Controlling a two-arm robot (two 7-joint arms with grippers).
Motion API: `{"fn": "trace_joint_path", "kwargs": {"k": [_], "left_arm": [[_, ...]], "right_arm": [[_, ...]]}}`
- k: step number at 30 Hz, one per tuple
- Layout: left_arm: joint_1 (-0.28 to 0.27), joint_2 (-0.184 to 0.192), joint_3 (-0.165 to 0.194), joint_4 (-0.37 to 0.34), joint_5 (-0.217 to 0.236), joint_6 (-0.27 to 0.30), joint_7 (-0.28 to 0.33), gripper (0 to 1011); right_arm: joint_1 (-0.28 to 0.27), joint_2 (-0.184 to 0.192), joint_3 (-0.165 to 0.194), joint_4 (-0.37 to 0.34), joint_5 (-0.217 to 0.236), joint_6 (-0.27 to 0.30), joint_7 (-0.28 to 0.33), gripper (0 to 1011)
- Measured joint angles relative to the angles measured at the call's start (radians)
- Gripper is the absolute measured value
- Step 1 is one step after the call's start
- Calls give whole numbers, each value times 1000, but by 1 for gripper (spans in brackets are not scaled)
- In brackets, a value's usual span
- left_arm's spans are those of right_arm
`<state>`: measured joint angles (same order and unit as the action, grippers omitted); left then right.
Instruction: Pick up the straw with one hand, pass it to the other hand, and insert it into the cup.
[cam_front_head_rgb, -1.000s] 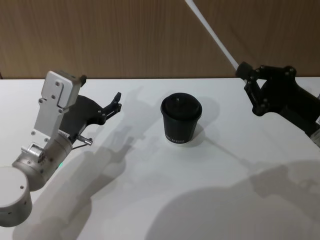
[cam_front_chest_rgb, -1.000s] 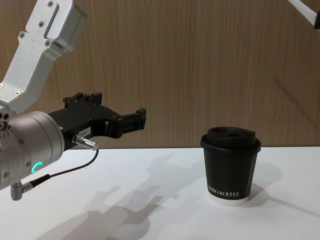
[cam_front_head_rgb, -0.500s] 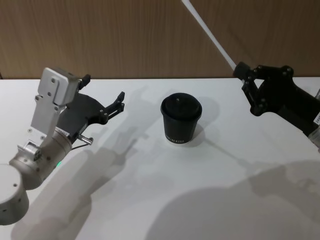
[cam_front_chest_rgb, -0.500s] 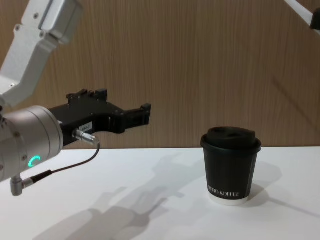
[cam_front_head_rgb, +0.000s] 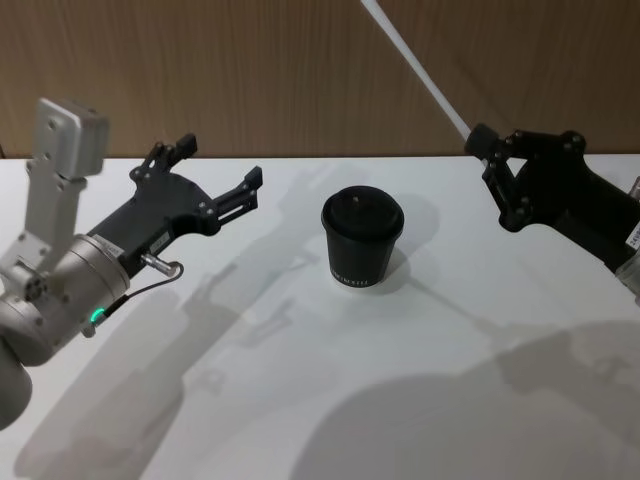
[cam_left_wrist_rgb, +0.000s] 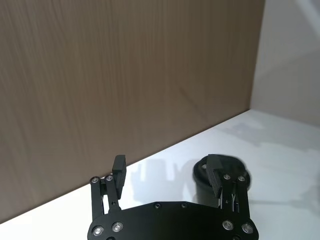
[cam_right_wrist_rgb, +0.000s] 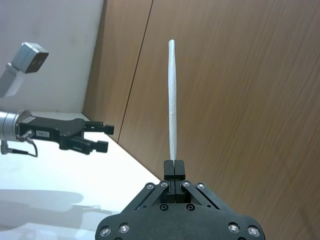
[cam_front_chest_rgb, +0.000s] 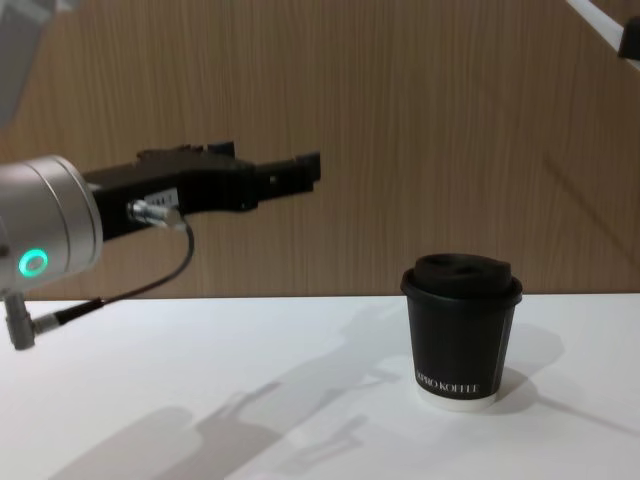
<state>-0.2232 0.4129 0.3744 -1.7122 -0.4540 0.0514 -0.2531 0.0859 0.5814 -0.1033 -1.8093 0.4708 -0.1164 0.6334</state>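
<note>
The white straw (cam_front_head_rgb: 420, 70) slants up and to the left from my right gripper (cam_front_head_rgb: 480, 138), which is shut on its lower end, high at the right and behind the cup. In the right wrist view the straw (cam_right_wrist_rgb: 173, 100) rises straight from the closed fingertips of that gripper (cam_right_wrist_rgb: 174, 167). The black lidded cup (cam_front_head_rgb: 362, 238) stands upright at the table's middle, and in the chest view the cup (cam_front_chest_rgb: 461, 330) sits right of centre. My left gripper (cam_front_head_rgb: 220, 162) hangs open and empty in the air left of the cup, pointing toward it.
The white table (cam_front_head_rgb: 320, 380) runs up to a brown wood-panel wall (cam_front_head_rgb: 200, 70) just behind the cup. A thin dark cable with a metal plug (cam_front_chest_rgb: 150, 210) loops under the left wrist.
My left gripper has risen off the table and swung forward and right toward the cup, its wrist turning. The right gripper and straw have barely shifted left.
</note>
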Motion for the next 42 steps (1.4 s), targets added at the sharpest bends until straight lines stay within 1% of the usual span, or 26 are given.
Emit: {"fn": "trace_joint_path", "kwargs": {"k": [1, 3, 5, 7, 9, 11, 13, 14, 16, 17, 20, 21, 24, 25, 28, 29, 32, 35, 36, 37, 42], "left_arm": [[1, 1, -4, -3, -8, 2, -6, 1003], [2, 6, -22, -18, -65, 18, -45, 1003], [2, 8, -32, -25, -98, 28, -67, 1003], [2, 10, -44, -33, -143, 42, -98, 1003], [2, 12, -51, -38, -167, 50, -113, 1003], [-1, 13, -63, -45, -213, 67, -142, 1003], [-2, 14, -70, -49, -242, 77, -160, 1003], [-5, 15, -77, -52, -273, 88, -180, 1003], [-8, 15, -83, -55, -304, 101, -198, 1003], [-12, 15, -88, -57, -331, 111, -216, 1003], [-17, 14, -95, -60, -370, 127, -240, 1002], [-22, 12, -100, -61, -400, 141, -258, 1003], [-34, 8, -107, -62, -450, 164, -286, 1003], [-39, 5, -109, -62, -478, 178, -301, 1003], [-49, 0, -111, -62, -509, 194, -317, 1003], [-57, -4, -111, -61, -536, 208, -330, 1003], [-68, -11, -111, -58, -572, 230, -348, 1003], [-91, -24, -105, -48, -621, 260, -371, 1003], [-91, -24, -105, -48, -621, 260, -371, 1003], [-106, -34, -97, -40, -649, 280, -383, 1003], [-140, -58, -74, -20, -687, 311, -396, 1003]], "right_arm": [[0, 0, 0, 0, 0, 0, 0, 4], [0, 0, 0, 0, 0, 0, 0, 4], [0, 0, -1, 0, 0, 0, 0, 4], [1, 0, -1, 0, 0, 0, 0, 4], [1, 0, -1, 1, 0, 0, 0, 4], [1, 0, -1, 1, 0, 0, 0, 4], [1, 0, -1, 1, 0, 0, 0, 4], [1, 0, -1, 1, 0, 0, 0, 4], [1, 0, -1, 1, 0, 0, 0, 4], [1, 0, -1, 1, 0, 0, 0, 4], [2, 0, -1, 1, 0, 0, 0, 4], [2, 0, -1, 1, 0, 0, 0, 4], [2, 0, -1, 0, 0, 0, 0, 4], [2, 0, -1, 1, 0, 0, 0, 4], [2, 0, -1, 0, 0, 0, 0, 4], [2, 0, -1, 0, 0, 0, 0, 4], [2, 0, -1, 0, 0, 0, 0, 4], [2, 0, -1, 0, 0, 0, 0, 4], [2, 0, -1, 0, 0, 0, 0, 4], [2, 0, -1, 0, 0, 0, 0, 4], [1, 0, -1, 0, 0, 0, 0, 4]]}}
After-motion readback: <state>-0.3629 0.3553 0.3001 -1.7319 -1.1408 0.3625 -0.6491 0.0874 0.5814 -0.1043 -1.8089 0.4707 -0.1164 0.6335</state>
